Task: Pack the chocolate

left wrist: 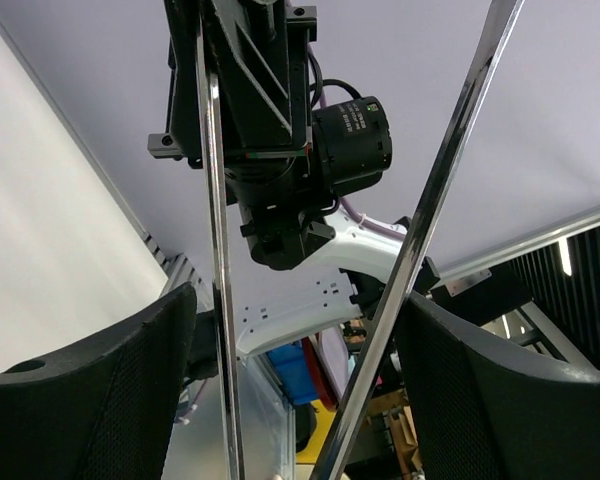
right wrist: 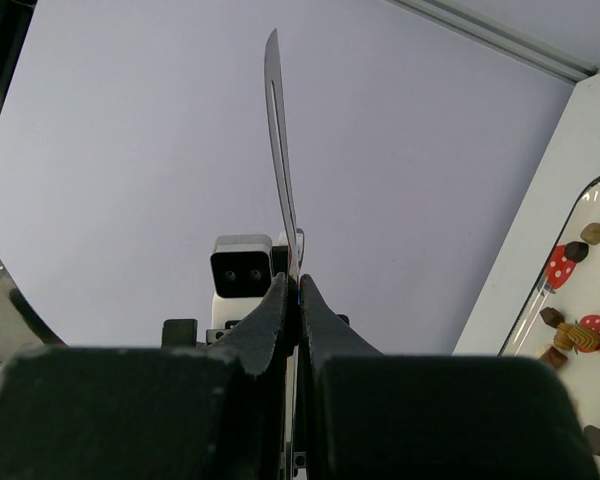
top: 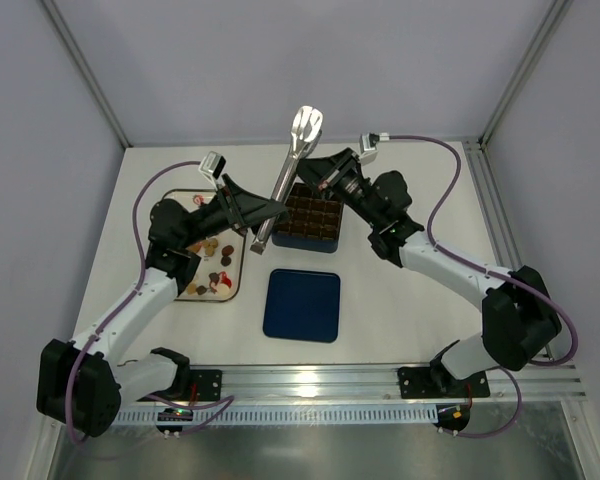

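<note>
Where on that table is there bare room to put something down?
Most room is on the bare table right of the blue lid, up to the right arm. A smaller patch lies beyond that arm, in the far right corner. The middle-left is crowded: the tray, the box, the tongs, the left gripper and the right gripper all meet there.

We see metal tongs (top: 284,182) tilted above the white tabletop (top: 410,320), scoop ends toward the far wall. Beside their lower end sits a dark-blue box (top: 308,244) with a brown grid insert. A flat blue lid (top: 301,305) lies just nearer, and a strawberry-printed tray (top: 236,272) lies to the left.
</note>
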Available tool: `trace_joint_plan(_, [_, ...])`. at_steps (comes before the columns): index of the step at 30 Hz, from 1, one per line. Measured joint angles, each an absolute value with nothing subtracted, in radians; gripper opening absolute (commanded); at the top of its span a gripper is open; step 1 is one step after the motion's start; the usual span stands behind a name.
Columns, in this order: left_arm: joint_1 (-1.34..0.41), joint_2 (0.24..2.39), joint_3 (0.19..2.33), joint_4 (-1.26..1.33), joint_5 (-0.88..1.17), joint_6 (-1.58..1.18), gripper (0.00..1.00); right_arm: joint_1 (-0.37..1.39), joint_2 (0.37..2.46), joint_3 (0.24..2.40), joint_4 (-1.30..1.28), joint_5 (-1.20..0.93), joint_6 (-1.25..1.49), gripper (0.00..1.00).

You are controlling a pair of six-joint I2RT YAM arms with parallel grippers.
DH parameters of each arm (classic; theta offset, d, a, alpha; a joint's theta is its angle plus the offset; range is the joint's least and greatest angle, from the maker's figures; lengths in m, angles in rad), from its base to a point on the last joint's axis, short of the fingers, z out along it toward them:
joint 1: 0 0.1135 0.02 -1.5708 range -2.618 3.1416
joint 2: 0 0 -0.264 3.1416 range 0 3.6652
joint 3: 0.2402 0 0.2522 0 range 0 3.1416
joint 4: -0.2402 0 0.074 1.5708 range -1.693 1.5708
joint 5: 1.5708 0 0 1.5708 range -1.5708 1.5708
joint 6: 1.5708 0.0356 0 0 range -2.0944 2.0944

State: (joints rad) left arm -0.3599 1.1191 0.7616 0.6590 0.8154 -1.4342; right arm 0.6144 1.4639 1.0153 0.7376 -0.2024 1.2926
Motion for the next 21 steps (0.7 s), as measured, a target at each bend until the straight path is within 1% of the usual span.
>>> trace_joint_plan(1, [-0.360, 1.119, 0.762, 0.661, 0.815, -1.436, 0.72, 0.617, 1.468, 1.015, 0.745, -0.200, 1.293, 0.04])
trace_joint_plan(7, [-0.360, 1.123, 0.760, 0.672, 0.813, -1.453, 0.70, 0.630, 1.494, 1.011, 0.765, -0.196, 1.293, 0.04])
trace_joint_plan(16, [-0.360, 1.126, 0.754, 0.680, 0.812, -1.462, 0.62, 0.645, 1.495, 0.995, 0.801, -0.183, 1.292, 0.04])
trace_joint_plan(18, [-0.360, 1.126, 0.752, 0.681, 0.812, -1.463, 0.62, 0.647, 1.495, 0.994, 0.803, -0.181, 1.290, 0.04])
trace_joint_plan(19, [-0.360, 1.126, 0.751, 0.682, 0.812, -1.463, 0.60, 0.648, 1.495, 0.992, 0.804, -0.178, 1.289, 0.04])
trace_joint_plan(21, [-0.360, 1.126, 0.749, 0.682, 0.812, -1.463, 0.58, 0.650, 1.495, 0.990, 0.807, -0.176, 1.285, 0.08])
